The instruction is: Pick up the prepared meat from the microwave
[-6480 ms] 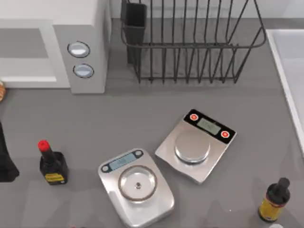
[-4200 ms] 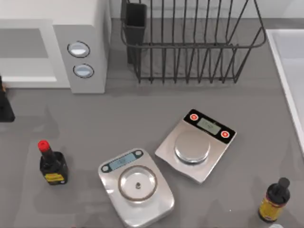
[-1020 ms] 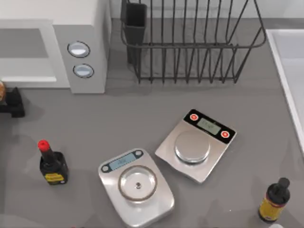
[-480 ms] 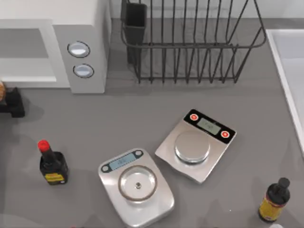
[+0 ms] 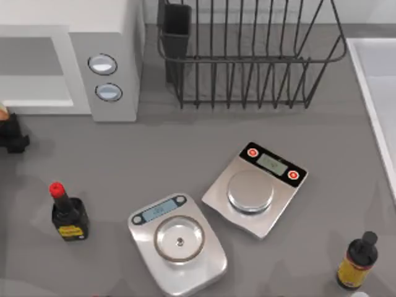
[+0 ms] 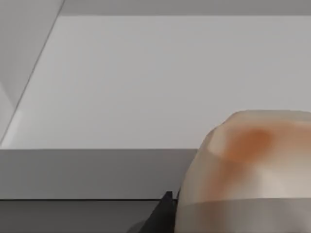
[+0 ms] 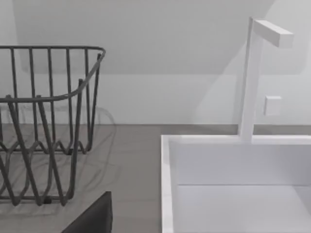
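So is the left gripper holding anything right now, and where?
Cannot be told: the prepared meat sits against the left gripper, but the fingers' contact isn't visible.

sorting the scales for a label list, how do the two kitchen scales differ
The front scale has a ringed round plate with a centre dot and a grey-blue display strip; the rear scale has a plain smooth plate and a black panel with two red buttons. The front one has rounded corners, the rear one squarer corners. Both are flat, steel-coloured and lie on the grey table.

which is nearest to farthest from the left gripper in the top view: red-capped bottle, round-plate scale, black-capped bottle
From the left gripper, at the table's left edge:
1. Red-capped bottle, near left.
2. Round-plate scale, near middle.
3. Black-capped bottle, near right corner.
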Robot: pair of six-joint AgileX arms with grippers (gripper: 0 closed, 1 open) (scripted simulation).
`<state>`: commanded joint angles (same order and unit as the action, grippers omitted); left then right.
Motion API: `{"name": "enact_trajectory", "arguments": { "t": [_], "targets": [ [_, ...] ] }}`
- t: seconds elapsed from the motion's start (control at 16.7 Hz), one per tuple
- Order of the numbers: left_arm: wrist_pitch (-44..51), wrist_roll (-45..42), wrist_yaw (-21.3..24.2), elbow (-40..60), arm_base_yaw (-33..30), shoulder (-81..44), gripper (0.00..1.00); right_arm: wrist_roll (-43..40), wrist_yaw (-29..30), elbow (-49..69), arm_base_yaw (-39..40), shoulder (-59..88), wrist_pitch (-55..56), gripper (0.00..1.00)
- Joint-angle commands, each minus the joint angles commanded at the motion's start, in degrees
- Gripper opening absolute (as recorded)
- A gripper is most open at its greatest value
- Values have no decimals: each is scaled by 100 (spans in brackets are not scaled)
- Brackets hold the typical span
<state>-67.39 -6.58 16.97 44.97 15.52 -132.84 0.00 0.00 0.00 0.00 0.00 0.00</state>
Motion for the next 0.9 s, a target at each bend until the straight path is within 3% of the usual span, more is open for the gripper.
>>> {"name": "enact_trajectory", "arguments": {
  "t": [0.54,0.9],
  "targets": [
    [2041,-8,-26,-8,6,2048,0,0,0,0,0,0,0,100],
    [2244,-19,-31,-20,-5,2237,0,0,0,0,0,0,0,100]
  ]
}}
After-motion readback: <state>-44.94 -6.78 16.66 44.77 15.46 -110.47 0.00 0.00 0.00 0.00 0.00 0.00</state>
